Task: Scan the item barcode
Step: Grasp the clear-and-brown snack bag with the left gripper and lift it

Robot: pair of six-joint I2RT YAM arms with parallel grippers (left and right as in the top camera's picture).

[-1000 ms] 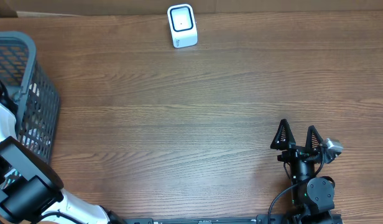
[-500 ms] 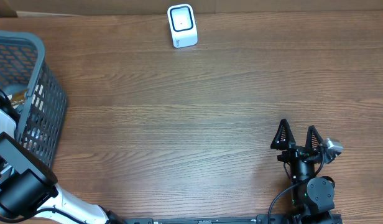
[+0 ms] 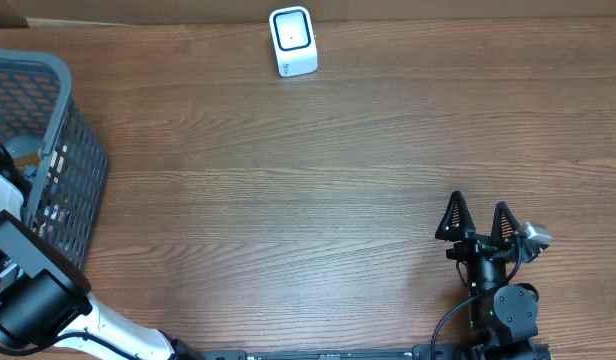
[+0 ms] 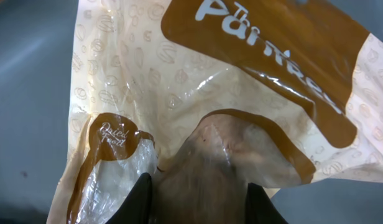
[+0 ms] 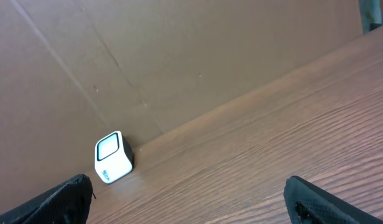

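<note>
The item is a cream and brown plastic snack bag (image 4: 198, 81) with white lettering, lying on the basket's grey floor. My left gripper (image 4: 199, 183) is shut on it, a bunched fold of the bag pinched between the two black fingers (image 4: 143, 196). No barcode shows on the visible side. From overhead the left arm reaches down into the grey mesh basket (image 3: 73, 150), and its gripper is hidden there. The white barcode scanner (image 3: 292, 40) stands at the table's far edge, also visible as the scanner (image 5: 112, 157) in the right wrist view. My right gripper (image 3: 478, 215) rests open and empty near the front right.
The basket occupies the table's left edge, with its wall surrounding the left arm. A brown cardboard wall (image 5: 179, 62) rises behind the scanner. Bare wooden tabletop (image 3: 308, 200) stretches between the basket, the scanner and the right arm.
My left gripper has gone from wide open to shut on the bag inside the basket. The basket shifted slightly to the right early on. The right arm has not moved.
</note>
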